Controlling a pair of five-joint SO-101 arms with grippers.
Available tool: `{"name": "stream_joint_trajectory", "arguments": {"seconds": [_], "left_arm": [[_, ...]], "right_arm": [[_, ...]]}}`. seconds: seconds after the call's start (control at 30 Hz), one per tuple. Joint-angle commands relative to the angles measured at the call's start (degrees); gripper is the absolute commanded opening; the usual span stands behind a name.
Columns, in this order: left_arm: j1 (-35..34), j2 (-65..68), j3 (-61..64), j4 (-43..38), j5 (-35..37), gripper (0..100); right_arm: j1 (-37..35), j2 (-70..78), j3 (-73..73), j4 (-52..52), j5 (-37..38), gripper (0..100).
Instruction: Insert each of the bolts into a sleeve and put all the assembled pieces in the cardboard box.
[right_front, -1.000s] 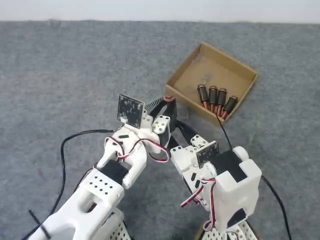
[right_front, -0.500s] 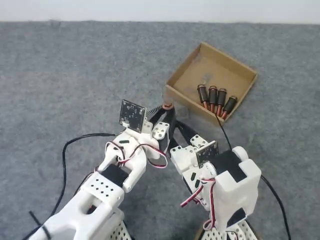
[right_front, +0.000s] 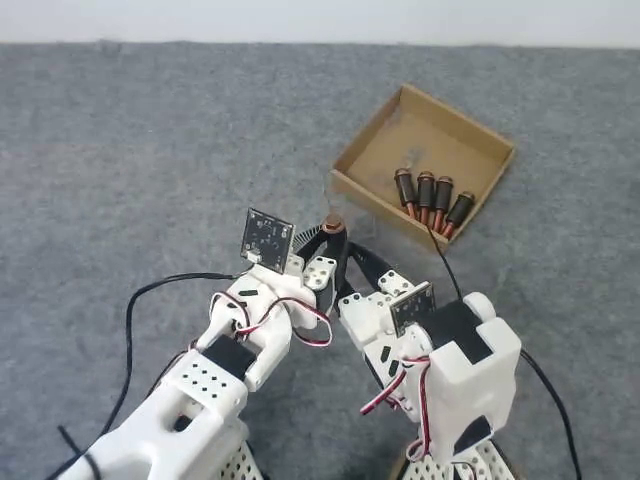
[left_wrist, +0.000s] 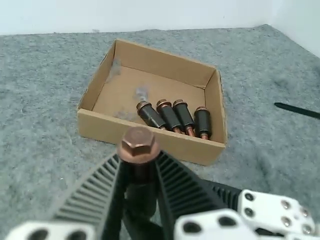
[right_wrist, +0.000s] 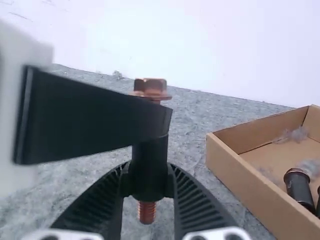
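From my end, the tabletop is a grey carpet-like cloth (right_front: 150, 150), rough, fuzzy and fully matt. The brown cardboard box (left_wrist: 100, 127) is plain matt paperboard with raw cut edges. The copper-coloured hex-head metal bolt (left_wrist: 138, 144) has a dull satin sheen, and its threaded tip shows the same coppery metal. The black cylindrical sleeve (right_wrist: 148, 165) around it looks smooth and semi-matt. The left gripper (left_wrist: 138, 161) and right gripper (right_wrist: 147, 172) have matt black plastic fingers with ribbed faces. I see white arm shells (right_front: 470, 370) of smooth matt plastic.
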Motion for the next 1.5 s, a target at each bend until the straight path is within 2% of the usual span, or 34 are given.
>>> {"name": "stream_joint_trajectory", "arguments": {"seconds": [0.0,0.2,0.3,0.73,0.87,1.27,1.37,1.47], "left_arm": [[0.09,-1.49,-0.13,-1.23,-0.7,2],[0.09,-1.49,1.01,-1.14,1.85,19],[-0.09,-1.49,1.1,-1.14,3.08,24],[-0.44,-1.85,-0.57,-1.14,2.81,25],[-0.44,-7.65,-0.04,-0.62,2.9,25],[-0.53,-39.56,0.48,24.09,3.08,24],[-3.08,-46.33,0.48,28.31,2.99,17],[-8.44,-52.04,0.48,30.24,2.99,4]], "right_arm": [[0.13,-2.59,1.58,-1.71,0.88,0.6],[0.22,-2.59,1.58,-1.71,0.88,0.6],[0.22,-2.59,1.58,-1.71,0.88,0.6],[0.22,-2.42,1.49,-1.63,0.88,0.6],[0.22,-2.42,1.49,-1.63,0.88,0.6],[0.22,-2.33,1.41,-1.45,0.88,0.6],[0.22,-2.33,1.41,-1.45,0.88,0.6],[0.22,-2.33,1.41,-1.45,0.88,0.6]]}}
